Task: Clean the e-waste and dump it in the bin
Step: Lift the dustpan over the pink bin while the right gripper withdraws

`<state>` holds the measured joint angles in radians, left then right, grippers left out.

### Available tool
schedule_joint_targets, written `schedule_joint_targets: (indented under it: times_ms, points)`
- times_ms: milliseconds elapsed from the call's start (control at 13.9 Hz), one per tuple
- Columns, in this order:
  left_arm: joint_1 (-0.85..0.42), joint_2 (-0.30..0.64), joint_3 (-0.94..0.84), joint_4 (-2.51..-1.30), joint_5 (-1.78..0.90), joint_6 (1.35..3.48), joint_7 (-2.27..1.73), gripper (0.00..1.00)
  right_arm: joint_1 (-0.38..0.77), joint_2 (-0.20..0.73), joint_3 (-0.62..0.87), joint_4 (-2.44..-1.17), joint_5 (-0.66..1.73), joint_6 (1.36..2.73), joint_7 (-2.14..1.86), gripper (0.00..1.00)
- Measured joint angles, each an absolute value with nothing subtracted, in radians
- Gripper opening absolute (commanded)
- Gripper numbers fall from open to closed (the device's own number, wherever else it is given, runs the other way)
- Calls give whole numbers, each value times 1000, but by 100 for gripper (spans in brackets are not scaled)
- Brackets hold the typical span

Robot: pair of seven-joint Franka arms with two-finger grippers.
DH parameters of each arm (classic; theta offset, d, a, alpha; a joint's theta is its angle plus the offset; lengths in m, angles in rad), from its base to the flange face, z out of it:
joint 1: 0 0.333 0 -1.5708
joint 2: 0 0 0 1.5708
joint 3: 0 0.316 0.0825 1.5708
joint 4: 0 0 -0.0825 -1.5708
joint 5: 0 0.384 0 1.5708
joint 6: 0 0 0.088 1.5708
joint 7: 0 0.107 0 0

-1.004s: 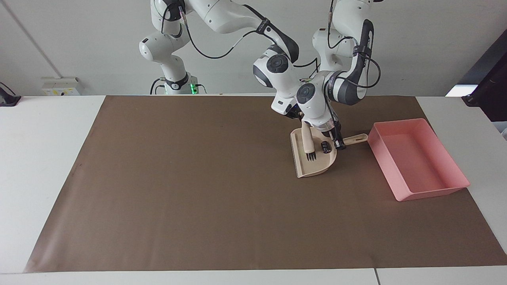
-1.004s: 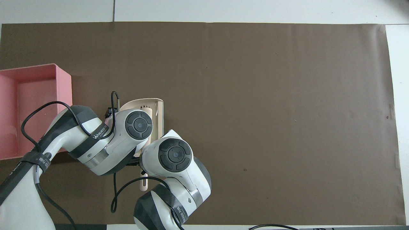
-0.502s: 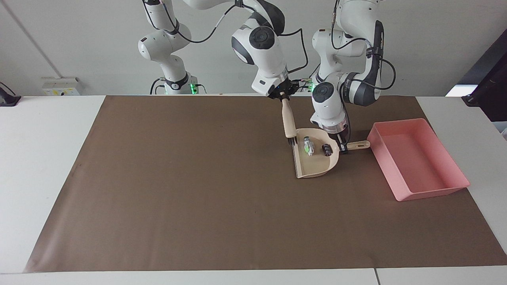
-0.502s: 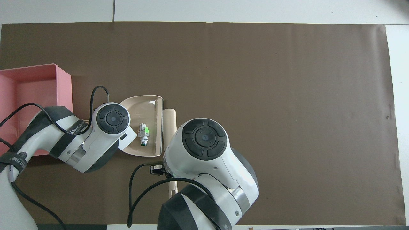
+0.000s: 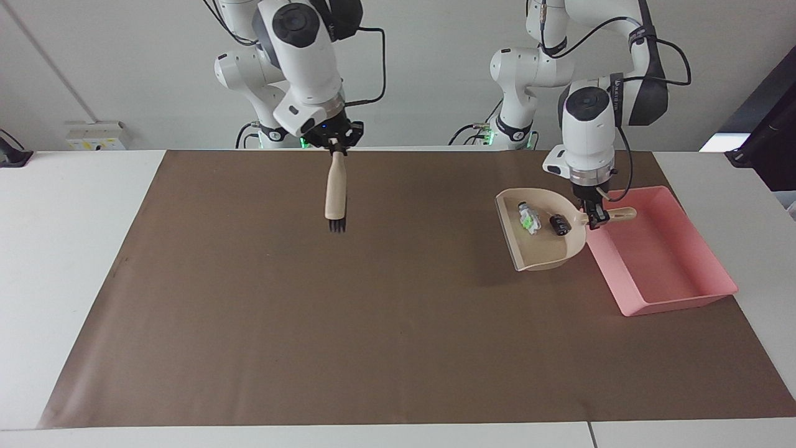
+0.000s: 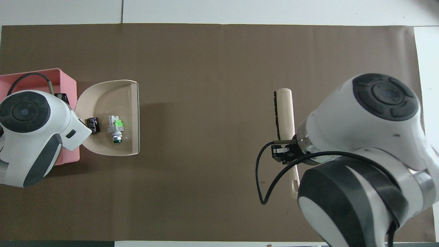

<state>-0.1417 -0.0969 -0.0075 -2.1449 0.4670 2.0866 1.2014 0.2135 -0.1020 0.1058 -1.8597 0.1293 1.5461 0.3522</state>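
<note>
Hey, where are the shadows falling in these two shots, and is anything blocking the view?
Facing view: the lifted dustpan casts a soft shadow on the brown mat; the brush casts only a faint one. Overhead view: the dustpan's shadow lies beside it, and both arms hide parts of the pink bin and mat.

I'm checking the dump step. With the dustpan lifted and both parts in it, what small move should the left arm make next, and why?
Probably carry the dustpan over the bin, then tip it. The left gripper holds its handle at the bin's rim, but the pan and its e-waste hang over the brown mat. The right gripper holds the brush, clear.
</note>
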Motion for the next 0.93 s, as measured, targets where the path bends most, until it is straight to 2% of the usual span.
schedule_joint_targets:
  times_ms: [215, 502, 717, 933]
  points:
    - [-23, -93, -3, -2067, 445, 2067, 1315, 0, 9, -95, 102, -1922, -9, 1578, 143, 0]
    - [155, -48, 2, -1986, 440, 2073, 1468, 0, -201, -39, 104, -2059, -107, 1827, -53, 0]
    - [274, -3, 5, -1955, 502, 2143, 1602, 0, -266, 4, 105, -2130, -142, 1936, -128, 0]
    - [283, 39, 1, -1933, 674, 2169, 1599, 0, -277, 6, 108, -2174, -141, 1959, -141, 0]
